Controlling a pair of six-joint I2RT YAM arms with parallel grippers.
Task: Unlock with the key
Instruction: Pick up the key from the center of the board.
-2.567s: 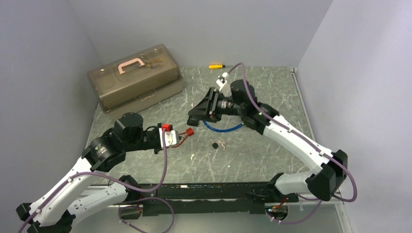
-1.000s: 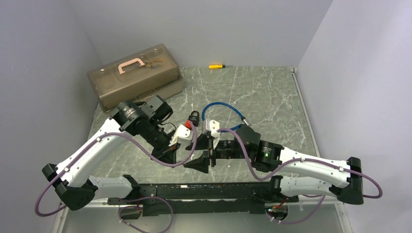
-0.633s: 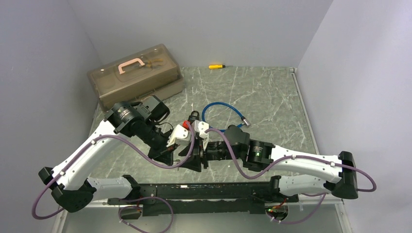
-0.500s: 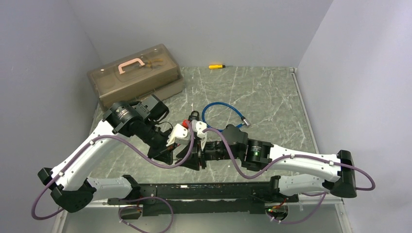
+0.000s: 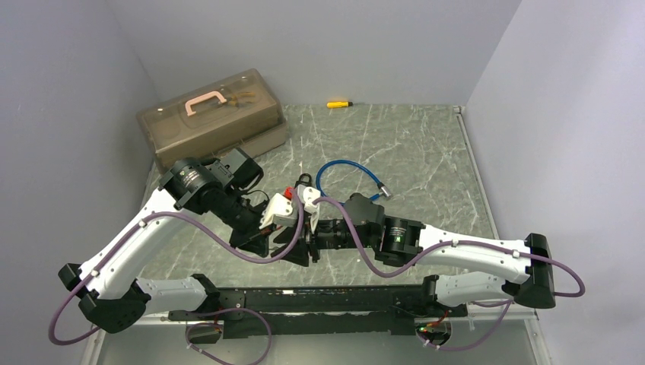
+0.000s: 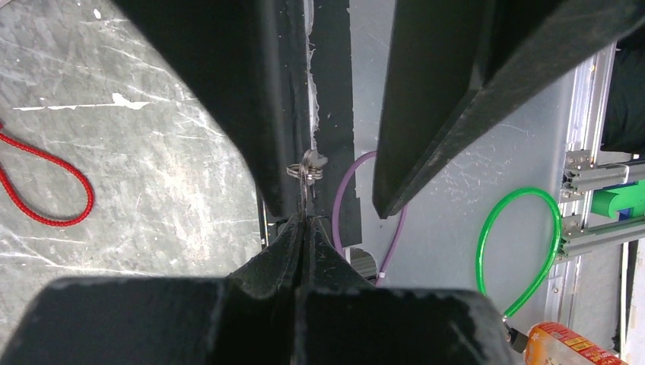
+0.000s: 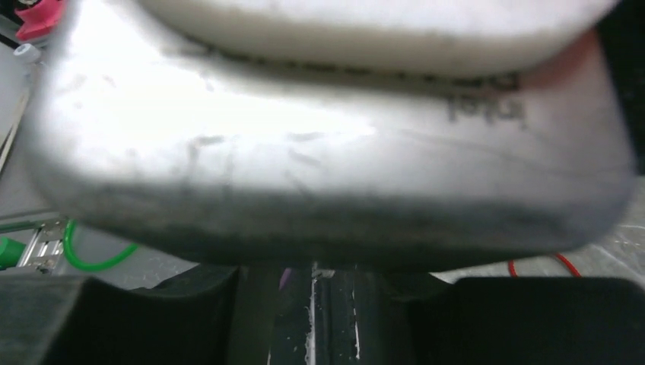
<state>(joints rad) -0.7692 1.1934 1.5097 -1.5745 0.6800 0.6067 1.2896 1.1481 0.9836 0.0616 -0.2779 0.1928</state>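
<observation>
Steel shows between the left fingers [image 6: 262, 268], which are pressed tight on the thin key [image 6: 306, 199]; its ring [image 6: 308, 163] pokes out past their tips. The right fingers [image 6: 471, 91] stand partly apart, one on each side of that ring, with a clear gap and nothing gripped. Both arms meet over the marbled tabletop [image 5: 414, 144]. The black padlock [image 5: 303, 181] lies farther back, just beside the blue cable [image 5: 340, 162]. A red cord [image 6: 85, 190] rests on the stone to one side. A silver camera housing [image 7: 319, 152] fills most of the right wrist view.
</observation>
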